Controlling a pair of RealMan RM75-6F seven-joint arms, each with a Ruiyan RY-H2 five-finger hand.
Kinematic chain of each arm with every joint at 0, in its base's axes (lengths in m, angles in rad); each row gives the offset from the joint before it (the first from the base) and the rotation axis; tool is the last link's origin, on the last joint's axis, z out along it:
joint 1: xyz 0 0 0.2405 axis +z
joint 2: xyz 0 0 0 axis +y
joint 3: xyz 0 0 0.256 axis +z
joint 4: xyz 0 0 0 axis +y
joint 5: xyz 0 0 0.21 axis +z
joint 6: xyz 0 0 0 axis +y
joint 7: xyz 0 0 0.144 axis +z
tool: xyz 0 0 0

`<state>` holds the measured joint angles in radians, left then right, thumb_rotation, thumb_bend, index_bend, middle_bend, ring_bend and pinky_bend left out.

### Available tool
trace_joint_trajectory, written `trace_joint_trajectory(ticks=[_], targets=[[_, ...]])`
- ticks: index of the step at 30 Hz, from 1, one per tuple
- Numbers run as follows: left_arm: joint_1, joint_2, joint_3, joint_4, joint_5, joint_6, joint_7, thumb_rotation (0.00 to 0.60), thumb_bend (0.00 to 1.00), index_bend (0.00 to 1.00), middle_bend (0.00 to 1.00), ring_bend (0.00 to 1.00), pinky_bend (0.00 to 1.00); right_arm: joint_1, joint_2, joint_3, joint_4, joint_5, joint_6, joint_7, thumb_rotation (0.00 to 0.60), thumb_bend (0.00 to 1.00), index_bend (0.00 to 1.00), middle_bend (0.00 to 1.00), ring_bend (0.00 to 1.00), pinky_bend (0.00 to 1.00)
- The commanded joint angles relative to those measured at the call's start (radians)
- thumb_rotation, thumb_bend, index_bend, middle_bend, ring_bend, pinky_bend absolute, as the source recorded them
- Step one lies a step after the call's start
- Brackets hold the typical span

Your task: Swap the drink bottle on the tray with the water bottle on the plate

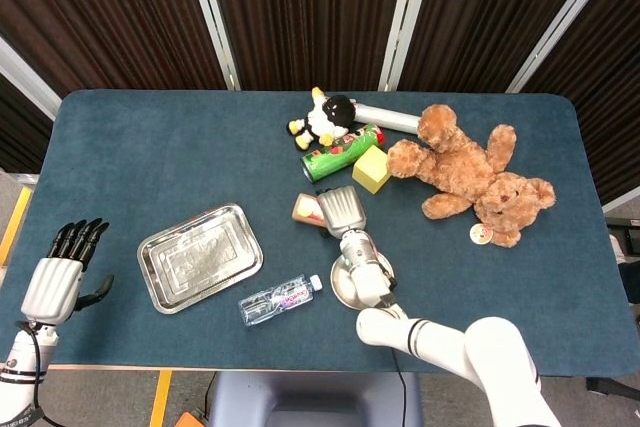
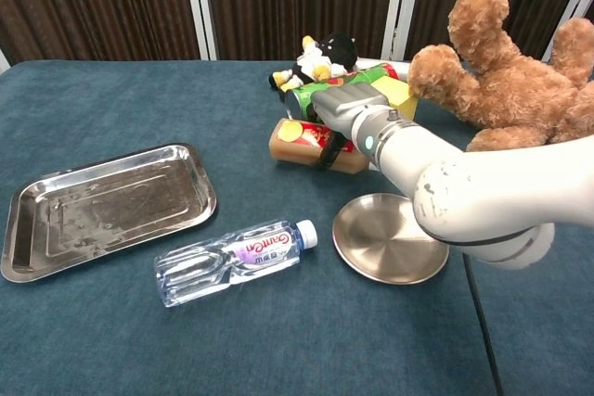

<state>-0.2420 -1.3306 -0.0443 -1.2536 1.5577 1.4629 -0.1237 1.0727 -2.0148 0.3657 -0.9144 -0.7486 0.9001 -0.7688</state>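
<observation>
Blue table is being used. Near its middle, the drink bottle is being gripped by the right hand, fingers clamped around it. Next, it should be carried to the plate. The water bottle is lying near the front edge.

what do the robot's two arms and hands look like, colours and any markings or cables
The right arm is glossy white with thick rounded segments, black seam rings and a small teal light near the wrist. The right hand has a grey metallic casing. The left hand has a white palm casing and black fingers; a thin black cable runs beside its white wrist.
</observation>
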Motion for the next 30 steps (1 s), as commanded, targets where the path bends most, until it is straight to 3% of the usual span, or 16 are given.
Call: trace_joint_trajectory(ticks=[1, 6, 10, 17, 23, 26, 30], targets=[[0.001, 0.001, 0.001, -0.003, 0.003, 0.003, 0.003, 0.6, 0.36, 0.0, 0.04, 0.0, 0.07, -0.075, 0.132, -0.044, -0.221, -0.069, 0.066, 0.018, 0.6, 0.38, 0.9, 0.82, 0.8, 0.88], [0.003, -0.002, 0.008, -0.01, 0.017, 0.012, 0.023, 0.6, 0.36, 0.0, 0.04, 0.0, 0.07, -0.179, 0.341, -0.132, -0.529, -0.12, 0.101, 0.021, 0.6, 0.38, 0.9, 0.82, 0.8, 0.88], [0.0, -0.008, 0.018, -0.017, 0.034, 0.011, 0.042, 0.6, 0.36, 0.0, 0.04, 0.0, 0.07, -0.234, 0.471, -0.209, -0.673, -0.135, 0.1, 0.015, 0.6, 0.38, 0.9, 0.82, 0.8, 0.88], [0.003, -0.015, 0.032, -0.033, 0.057, 0.019, 0.073, 0.6, 0.36, 0.0, 0.04, 0.0, 0.07, -0.313, 0.57, -0.323, -0.734, -0.247, 0.096, 0.104, 0.6, 0.38, 0.89, 0.82, 0.8, 0.88], [0.002, -0.015, 0.039, -0.037, 0.067, 0.018, 0.074, 0.6, 0.36, 0.0, 0.04, 0.0, 0.07, -0.336, 0.556, -0.352, -0.692, -0.316, 0.067, 0.19, 0.6, 0.38, 0.85, 0.82, 0.78, 0.86], [0.002, -0.014, 0.04, -0.037, 0.069, 0.018, 0.07, 0.6, 0.36, 0.0, 0.04, 0.0, 0.07, -0.34, 0.545, -0.359, -0.68, -0.347, 0.056, 0.219, 0.6, 0.38, 0.76, 0.82, 0.72, 0.83], [0.001, -0.013, 0.042, -0.038, 0.072, 0.016, 0.067, 0.6, 0.36, 0.0, 0.04, 0.0, 0.07, -0.339, 0.534, -0.362, -0.666, -0.379, 0.038, 0.249, 0.6, 0.37, 0.43, 0.64, 0.55, 0.68]])
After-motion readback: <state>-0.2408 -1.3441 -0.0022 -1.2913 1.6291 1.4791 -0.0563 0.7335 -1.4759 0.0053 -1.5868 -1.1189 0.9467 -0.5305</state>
